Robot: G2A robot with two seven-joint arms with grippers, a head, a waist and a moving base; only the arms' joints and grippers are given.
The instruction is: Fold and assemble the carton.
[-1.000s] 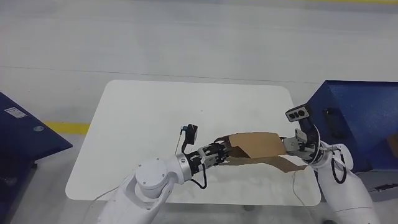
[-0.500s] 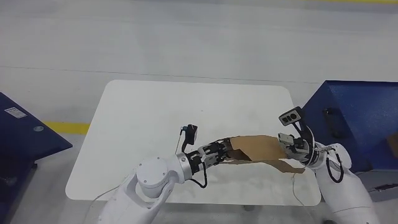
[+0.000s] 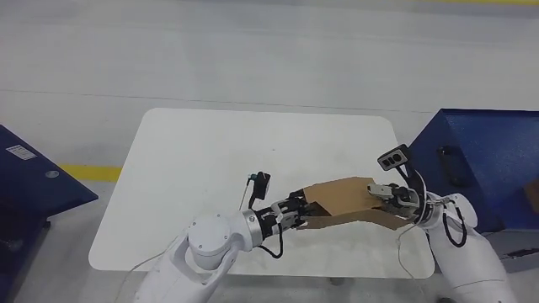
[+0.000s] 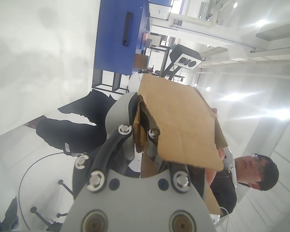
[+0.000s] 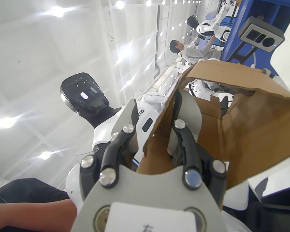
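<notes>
Carton (image 3: 345, 199): brown, partly opened, held well above the bench (image 3: 210, 160), lower right of centre in the top view.
Left claw (image 3: 300, 210): pinching the carton's left edge.
Right claw (image 3: 384, 195): spread astride the carton's right wall, one finger inside.

White desk (image 3: 210, 160) with rounded corners and a plain matt top, standing on a pale grey floor (image 3: 253, 42). Over its near right part, close to the front edge, a brown carton (image 3: 341, 198), held at both ends; clear of the top.
</notes>
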